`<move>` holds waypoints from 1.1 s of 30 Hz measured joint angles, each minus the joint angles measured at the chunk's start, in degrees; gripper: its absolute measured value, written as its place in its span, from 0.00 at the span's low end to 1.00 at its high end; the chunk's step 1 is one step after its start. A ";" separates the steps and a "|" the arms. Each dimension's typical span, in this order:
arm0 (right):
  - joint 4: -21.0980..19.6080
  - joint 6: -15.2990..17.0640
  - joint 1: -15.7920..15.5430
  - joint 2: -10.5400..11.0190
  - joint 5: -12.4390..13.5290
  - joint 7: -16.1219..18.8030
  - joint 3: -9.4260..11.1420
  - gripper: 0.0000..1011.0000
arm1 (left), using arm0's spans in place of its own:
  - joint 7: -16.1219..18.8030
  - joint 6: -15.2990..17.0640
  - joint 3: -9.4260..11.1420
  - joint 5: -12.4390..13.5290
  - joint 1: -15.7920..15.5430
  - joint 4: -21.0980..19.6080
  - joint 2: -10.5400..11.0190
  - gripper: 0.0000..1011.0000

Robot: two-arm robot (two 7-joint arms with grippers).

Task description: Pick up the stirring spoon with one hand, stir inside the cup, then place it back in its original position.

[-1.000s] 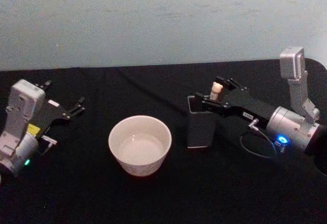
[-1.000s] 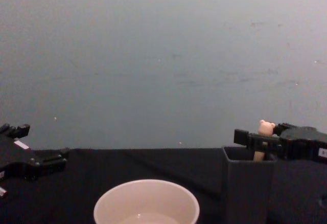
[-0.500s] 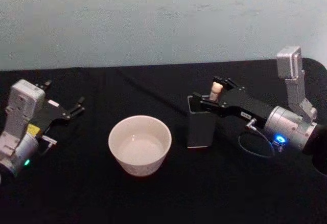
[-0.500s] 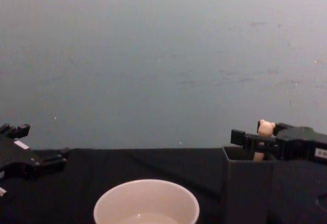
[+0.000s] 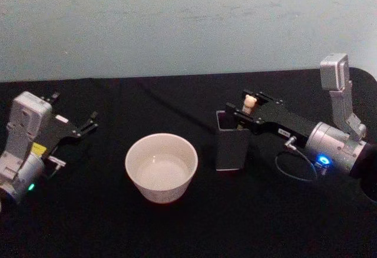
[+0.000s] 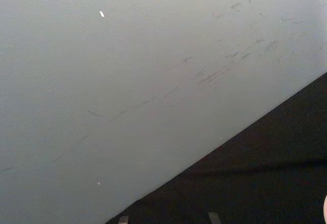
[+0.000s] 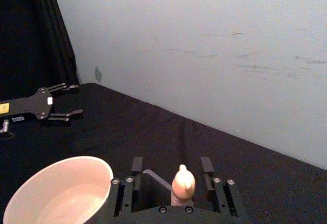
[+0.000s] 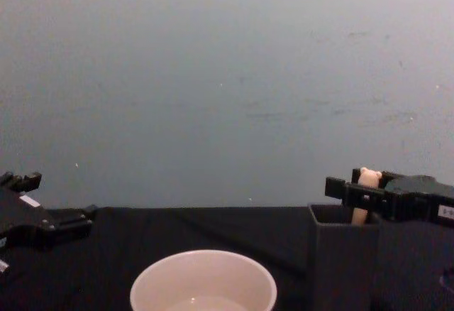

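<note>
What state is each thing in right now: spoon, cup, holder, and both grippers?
cup: upright, nothing standing in it.
holder: upright.
stirring spoon: standing in the holder, not yet gripped.
right gripper: open, fingers either side of the stirring spoon's handle.
left gripper: open, idle, left of the cup.

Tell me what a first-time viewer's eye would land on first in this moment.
The wide round white cup stands out brightly against the black table cover, front and centre. To its right, the cream bear-head handle of the slim stirring spoon pokes up from the dark grey square-sided holder, with the right end effector open on either side of it. The left end effector sits open at the far left.
</note>
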 joint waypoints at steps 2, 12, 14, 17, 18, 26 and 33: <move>-0.01 0.01 -0.01 0.01 0.02 0.00 0.01 0.66 | 0.00 0.00 0.00 0.00 0.00 0.00 0.00 0.99; -0.04 0.04 -0.03 0.03 0.07 0.00 0.01 0.33 | 0.00 0.00 0.00 0.00 0.00 0.00 0.00 0.99; -0.04 0.05 -0.03 0.03 0.08 0.00 0.01 0.28 | 0.00 0.00 0.00 0.00 0.00 0.00 0.00 0.99; -0.04 0.06 -0.03 0.03 0.08 0.00 0.00 0.21 | 0.00 0.00 0.00 0.00 0.00 0.00 0.00 0.99; -0.04 0.06 -0.03 0.03 0.07 0.00 0.00 0.21 | 0.00 0.00 0.00 0.00 0.00 0.00 0.00 0.99; -0.05 0.06 -0.03 0.02 0.08 0.00 0.00 0.21 | 0.00 0.00 0.00 0.00 0.00 0.00 0.00 0.99; -1.90 -0.19 -0.60 0.22 -0.10 -0.26 0.28 0.21 | 0.00 0.00 0.00 0.00 0.00 0.00 0.00 0.99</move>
